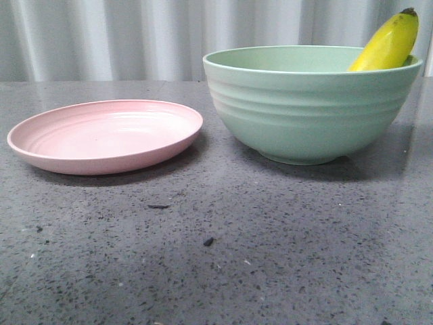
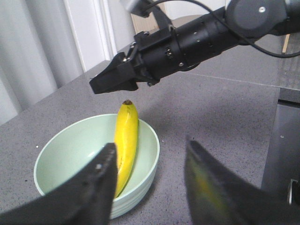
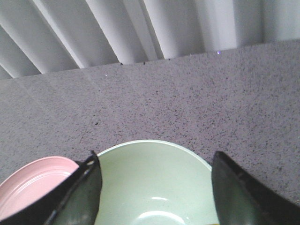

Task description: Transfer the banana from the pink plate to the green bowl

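The yellow banana [image 1: 389, 43] leans inside the green bowl [image 1: 304, 112], with its dark tip sticking up over the right rim. The pink plate [image 1: 105, 135] lies empty to the left of the bowl. No gripper shows in the front view. In the left wrist view the banana [image 2: 125, 140] lies in the bowl [image 2: 70, 150], and my open, empty left gripper [image 2: 150, 144] is above and beside the bowl. My right gripper [image 2: 101, 84] hovers over the bowl's far side. In the right wrist view my right gripper [image 3: 155, 157] is open and empty above the bowl [image 3: 150, 183], with the plate [image 3: 33, 180] beside it.
The grey speckled table [image 1: 216, 257] carries a few small dark crumbs [image 1: 208, 241] in front of the dishes. A white pleated curtain [image 1: 101, 34] hangs behind the table. The table's edge and a gap show in the left wrist view [image 2: 281, 93].
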`<state>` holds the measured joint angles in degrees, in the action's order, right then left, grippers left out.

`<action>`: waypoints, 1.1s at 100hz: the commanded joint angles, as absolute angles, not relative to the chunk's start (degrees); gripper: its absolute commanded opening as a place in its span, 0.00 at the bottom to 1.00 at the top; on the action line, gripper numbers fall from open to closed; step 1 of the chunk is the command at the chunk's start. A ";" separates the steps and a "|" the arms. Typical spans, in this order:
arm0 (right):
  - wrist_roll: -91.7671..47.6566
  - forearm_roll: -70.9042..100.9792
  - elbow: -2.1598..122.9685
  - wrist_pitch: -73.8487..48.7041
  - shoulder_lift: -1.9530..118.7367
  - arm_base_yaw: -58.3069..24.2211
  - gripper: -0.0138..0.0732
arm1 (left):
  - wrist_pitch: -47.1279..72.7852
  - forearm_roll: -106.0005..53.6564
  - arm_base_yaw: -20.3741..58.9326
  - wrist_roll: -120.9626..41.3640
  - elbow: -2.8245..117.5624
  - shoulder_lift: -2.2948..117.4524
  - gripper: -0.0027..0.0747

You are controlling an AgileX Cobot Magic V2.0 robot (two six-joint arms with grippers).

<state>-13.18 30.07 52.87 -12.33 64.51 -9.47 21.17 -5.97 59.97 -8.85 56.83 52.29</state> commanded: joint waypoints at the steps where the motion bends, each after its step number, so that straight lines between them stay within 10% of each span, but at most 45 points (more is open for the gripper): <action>1: -13.78 29.07 54.89 -13.03 60.83 -9.52 0.63 | 17.29 -6.20 59.90 -8.56 58.97 50.59 0.15; 8: -13.78 29.07 54.79 -16.53 59.09 -9.52 0.54 | 17.51 -6.11 59.90 -8.56 58.52 49.78 0.01; 26: -13.78 29.07 54.06 -23.25 54.71 -9.52 0.08 | 17.39 -6.11 59.90 -8.16 55.23 45.84 0.01; 110: -13.91 21.81 26.91 -16.91 14.98 -9.52 0.09 | 1.55 -8.29 59.90 -8.16 22.14 19.81 0.01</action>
